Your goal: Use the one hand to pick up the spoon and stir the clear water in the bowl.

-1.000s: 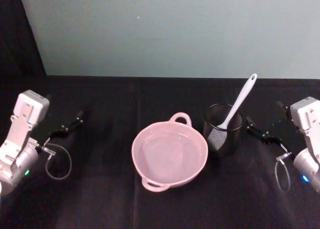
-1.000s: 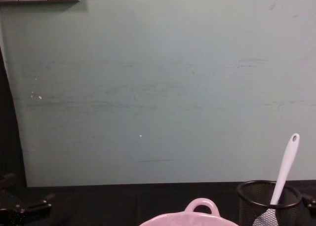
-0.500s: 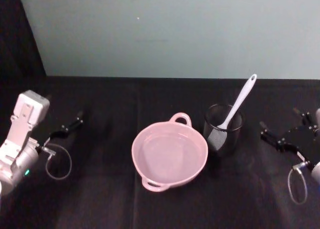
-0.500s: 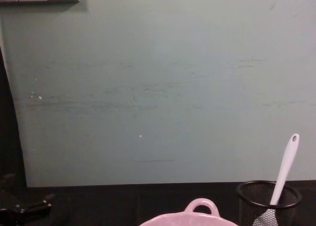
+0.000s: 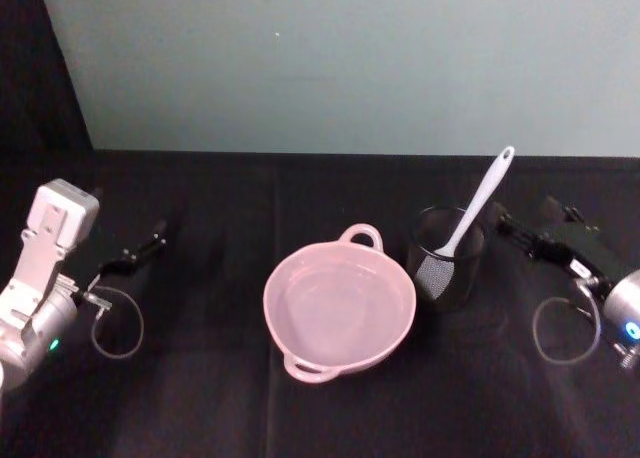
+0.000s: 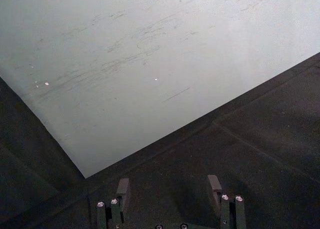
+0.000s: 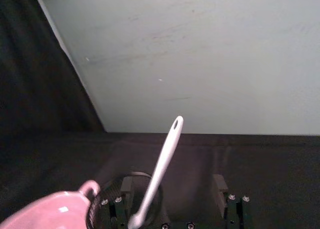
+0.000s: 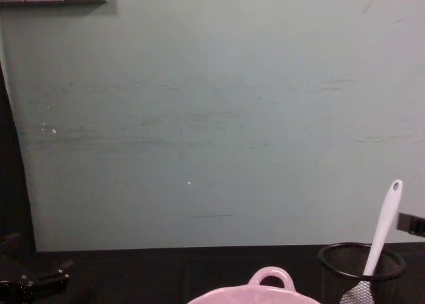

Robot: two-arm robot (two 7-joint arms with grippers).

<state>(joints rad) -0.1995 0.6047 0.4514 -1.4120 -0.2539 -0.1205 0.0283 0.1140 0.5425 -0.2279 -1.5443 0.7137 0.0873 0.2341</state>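
Right gripper (image 5: 530, 226), jaws spread wide, is pointing at spoon (image 5: 480, 203) just leftward, its handle leaning steeply from mesh cup (image 5: 447, 268) (right arm nearer); left gripper (image 5: 135, 250), likewise spread, is sitting by bench's left edge.

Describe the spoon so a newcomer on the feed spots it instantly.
Find the pale pink bowl on the black table; right of it stands a black wire-mesh cup. The spoon leans out of that cup: white, with a long slim handle and a hole at its tip.
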